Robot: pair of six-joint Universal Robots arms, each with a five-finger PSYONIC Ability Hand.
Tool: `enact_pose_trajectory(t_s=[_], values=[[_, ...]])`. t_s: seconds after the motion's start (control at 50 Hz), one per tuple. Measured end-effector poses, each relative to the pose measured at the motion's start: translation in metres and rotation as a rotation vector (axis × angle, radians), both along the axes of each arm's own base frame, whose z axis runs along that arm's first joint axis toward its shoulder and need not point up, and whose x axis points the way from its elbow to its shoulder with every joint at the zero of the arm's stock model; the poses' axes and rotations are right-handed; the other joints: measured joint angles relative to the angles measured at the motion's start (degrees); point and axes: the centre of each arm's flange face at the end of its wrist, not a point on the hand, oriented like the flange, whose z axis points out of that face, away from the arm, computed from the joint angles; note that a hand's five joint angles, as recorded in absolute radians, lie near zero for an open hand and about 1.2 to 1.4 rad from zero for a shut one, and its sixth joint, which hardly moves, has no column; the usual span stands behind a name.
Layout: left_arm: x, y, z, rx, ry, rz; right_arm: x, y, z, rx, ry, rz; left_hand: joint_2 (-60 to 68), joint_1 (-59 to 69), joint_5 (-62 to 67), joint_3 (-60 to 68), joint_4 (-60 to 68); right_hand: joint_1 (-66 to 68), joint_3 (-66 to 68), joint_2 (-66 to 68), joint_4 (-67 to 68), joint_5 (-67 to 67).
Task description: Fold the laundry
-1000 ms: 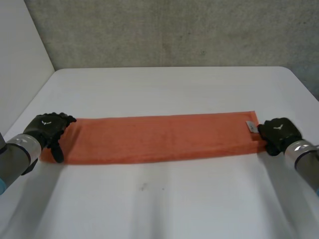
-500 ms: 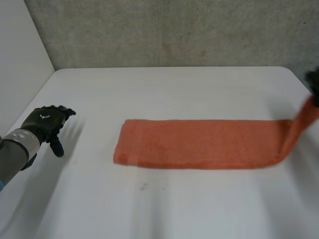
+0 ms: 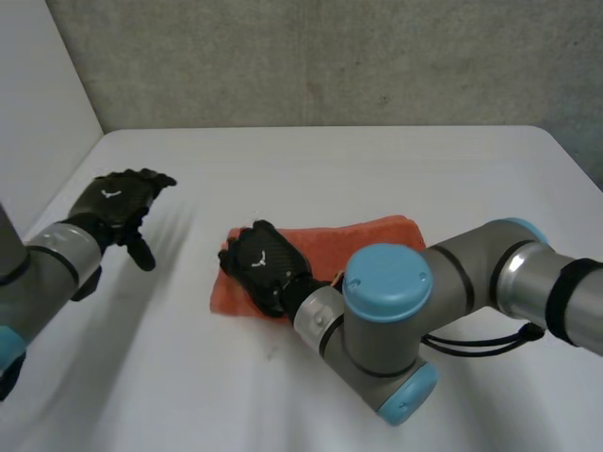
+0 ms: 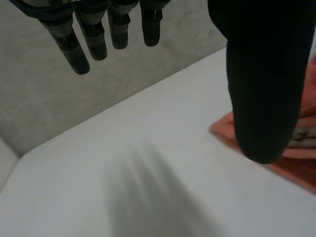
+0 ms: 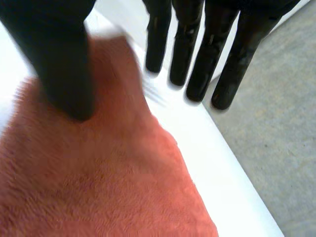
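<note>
An orange towel [image 3: 369, 236] lies on the white table [image 3: 330, 160], doubled over into a short strip. My right arm reaches across it, and my right hand [image 3: 260, 265] rests over the towel's left end. In the right wrist view the right hand [image 5: 198, 55] has straight fingers spread away from the thumb, with the towel [image 5: 98, 187] under the palm and nothing pinched. My left hand [image 3: 119, 203] hovers open above the bare table, left of the towel. Past the thumb of my left hand [image 4: 261, 74] a corner of the towel [image 4: 296, 160] shows.
A grey wall runs behind the table and a white panel stands at the left. In the right wrist view the table edge [image 5: 222, 180] passes close by the fingertips, with the grey wall [image 5: 281, 138] beyond it.
My right hand carried the towel's right end up and over to the left end, folding the strip in half, and its fingers have straightened. My left hand let go and moved up and away.
</note>
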Motion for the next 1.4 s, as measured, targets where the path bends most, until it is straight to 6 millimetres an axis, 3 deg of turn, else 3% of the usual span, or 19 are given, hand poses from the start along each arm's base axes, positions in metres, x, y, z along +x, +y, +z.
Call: enact_pose_trajectory(t_s=[0.06, 0.16, 0.28, 0.38, 0.5, 0.62, 0.64, 0.7, 0.86, 0.9, 1.0, 1.02, 1.08, 1.16, 1.2, 1.24, 1.26, 1.3, 1.4], values=[[-0.018, 0.008, -0.004, -0.007, 0.0, -0.058, -0.006, -0.011, 0.013, -0.038, -0.003, -0.102, 0.0, 0.0, 0.0, 0.0, 0.0, -26.5, -35.7, -35.6, -35.7, -34.8], [-0.045, 0.019, -0.007, -0.027, 0.009, -0.14, -0.029, -0.032, 0.04, -0.046, -0.036, -0.253, 0.0, 0.0, 0.0, 0.0, 0.0, -27.2, -38.1, -37.4, -37.1, -36.0], [-0.09, 0.039, -0.011, -0.038, 0.049, -0.273, -0.084, -0.06, 0.058, 0.053, -0.081, -0.435, 0.0, 0.0, 0.0, -0.2, 0.0, -27.2, -38.1, -37.4, -37.1, -36.0], [-0.124, 0.051, -0.026, -0.004, 0.083, -0.353, -0.136, -0.07, 0.036, 0.234, -0.047, -0.547, 0.0, 0.0, 0.0, -0.2, 0.0, -27.2, -38.1, -37.4, -37.1, -36.0], [-0.135, 0.049, -0.046, 0.037, 0.076, -0.356, -0.166, -0.068, 0.009, 0.363, -0.002, -0.587, 0.0, 0.0, 0.0, -0.2, -0.1, -26.2, -36.3, -35.8, -36.2, -35.1], [-0.13, 0.043, -0.056, 0.061, 0.056, -0.307, -0.186, -0.07, -0.016, 0.415, -0.001, -0.59, 0.0, 0.0, 0.0, -0.2, -0.1, -3.8, -9.5, -8.2, -9.6, -10.1], [-0.127, 0.043, -0.053, 0.058, 0.055, -0.295, -0.186, -0.073, -0.017, 0.408, -0.006, -0.589, 0.0, 0.0, 0.0, -0.2, -0.1, 4.8, 2.1, 2.6, 1.9, 0.9], [-0.117, 0.042, -0.043, 0.044, 0.059, -0.266, -0.186, -0.08, -0.018, 0.386, -0.015, -0.588, 0.0, 0.0, 0.0, -0.2, -0.1, 12.4, 15.3, 15.5, 15.3, 13.7], [-0.086, 0.039, -0.011, -0.007, 0.08, -0.184, -0.174, -0.098, 0.004, 0.256, -0.037, -0.565, 0.0, 0.0, 0.0, -0.2, -0.1, 14.1, 17.6, 16.5, 17.9, 15.5], [-0.07, 0.037, -0.001, -0.026, 0.087, -0.143, -0.146, -0.096, 0.028, 0.162, -0.057, -0.491, 0.0, 0.0, 0.0, -0.2, -0.1, 14.9, 17.6, 16.5, 17.9, 15.9], [-0.052, 0.034, 0.008, -0.044, 0.093, -0.09, -0.089, -0.069, 0.049, 0.094, -0.071, -0.332, 0.0, 0.0, 0.0, -0.2, -0.1, 15.2, 17.7, 17.1, 18.0, 16.7], [-0.045, 0.033, 0.01, -0.047, 0.095, -0.07, -0.064, -0.052, 0.05, 0.089, -0.066, -0.258, 0.0, 0.0, 0.0, -0.2, -0.1, 15.6, 17.8, 17.1, 18.0, 16.7], [-0.035, 0.03, 0.011, -0.046, 0.096, -0.041, -0.028, -0.016, 0.04, 0.103, -0.038, -0.133, 0.0, 0.0, 0.0, -0.2, -0.1, 15.7, 17.8, 17.1, 18.0, 16.7], [-0.03, 0.028, 0.011, -0.043, 0.099, -0.026, -0.005, 0.013, 0.019, 0.129, 0.014, -0.048, 0.0, 0.0, 0.0, -0.2, -0.1, 14.7, 15.7, 15.2, 15.8, 15.0], [-0.03, 0.028, 0.01, -0.042, 0.102, -0.025, 0.0, 0.021, 0.008, 0.138, 0.04, -0.034, 0.0, 0.0, 0.0, -0.2, -0.1, 7.9, 6.5, 5.2, 6.5, 7.3], [-0.031, 0.027, 0.011, -0.043, 0.105, -0.027, 0.001, 0.022, 0.004, 0.14, 0.048, -0.042, 0.0, 0.0, 0.0, -0.2, -0.1, 7.9, 6.5, 5.2, 6.5, 7.3], [-0.031, 0.027, 0.011, -0.045, 0.107, -0.028, 0.0, 0.021, 0.005, 0.14, 0.047, -0.054, 0.0, 0.0, 0.0, -0.2, -0.1, -6.2, -8.0, -9.6, -8.0, -6.6], [-0.033, 0.026, 0.013, -0.05, 0.116, -0.033, -0.003, 0.015, 0.012, 0.143, 0.027, -0.095, 0.0, 0.0, 0.0, -0.2, -0.1, -24.4, -31.3, -31.7, -31.4, -29.9], [-0.044, 0.022, 0.021, -0.066, 0.16, -0.056, -0.024, -0.013, 0.048, 0.193, -0.107, -0.222, 0.0, 0.0, 0.0, -0.2, -0.1, -27.1, -38.0, -37.4, -37.1, -36.2]])
